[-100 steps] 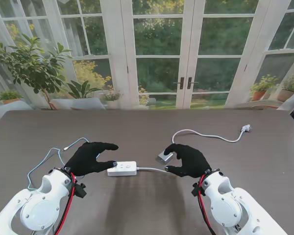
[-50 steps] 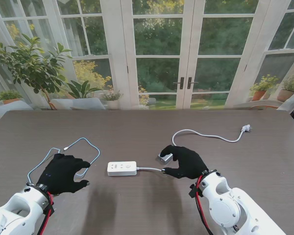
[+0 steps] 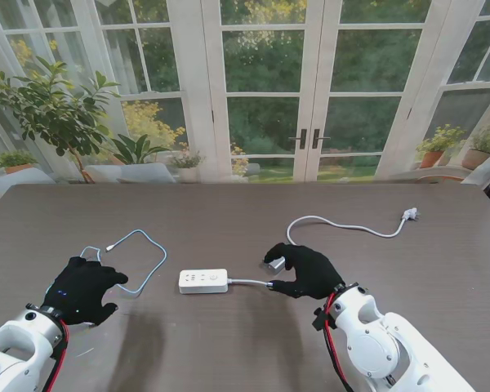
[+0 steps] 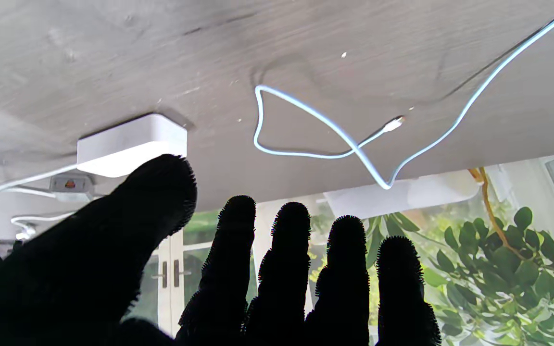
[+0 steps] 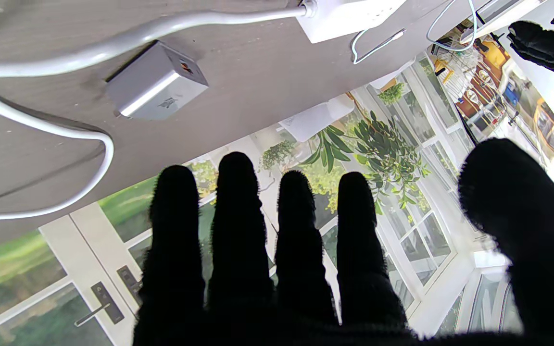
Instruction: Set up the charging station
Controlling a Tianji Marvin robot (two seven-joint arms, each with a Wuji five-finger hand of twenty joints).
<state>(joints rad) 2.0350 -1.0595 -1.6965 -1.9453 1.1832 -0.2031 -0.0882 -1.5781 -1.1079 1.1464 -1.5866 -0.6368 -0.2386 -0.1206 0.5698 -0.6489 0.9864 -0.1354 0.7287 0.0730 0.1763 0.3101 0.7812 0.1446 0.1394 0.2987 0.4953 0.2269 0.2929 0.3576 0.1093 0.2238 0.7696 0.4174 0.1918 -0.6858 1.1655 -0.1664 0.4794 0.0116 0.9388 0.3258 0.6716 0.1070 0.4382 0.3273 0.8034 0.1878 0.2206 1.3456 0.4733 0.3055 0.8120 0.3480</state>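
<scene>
A white power strip [image 3: 203, 281] [image 4: 130, 149] [image 5: 346, 14] lies flat in the middle of the table, its thick white cord [image 3: 343, 226] [image 5: 41, 120] looping away to a plug [image 3: 408, 215] at the far right. A grey charger block [image 3: 274, 263] [image 5: 156, 87] sits beside the cord. My right hand [image 3: 304, 270] [image 5: 277, 259] hovers over the charger and cord, fingers apart, holding nothing. A thin light-blue cable [image 3: 139, 253] [image 4: 354, 144] lies looped to the left of the strip. My left hand [image 3: 83, 290] [image 4: 238, 274] is open at the near left, clear of the cable.
The dark wooden table [image 3: 245, 212] ends at a far edge before glass doors [image 3: 306, 90]. Potted plants [image 3: 53, 106] stand beyond the left corner.
My left hand has pulled back from the power strip toward the near left. The blue cable still lies partly hidden behind my hand. My right hand has barely moved.
</scene>
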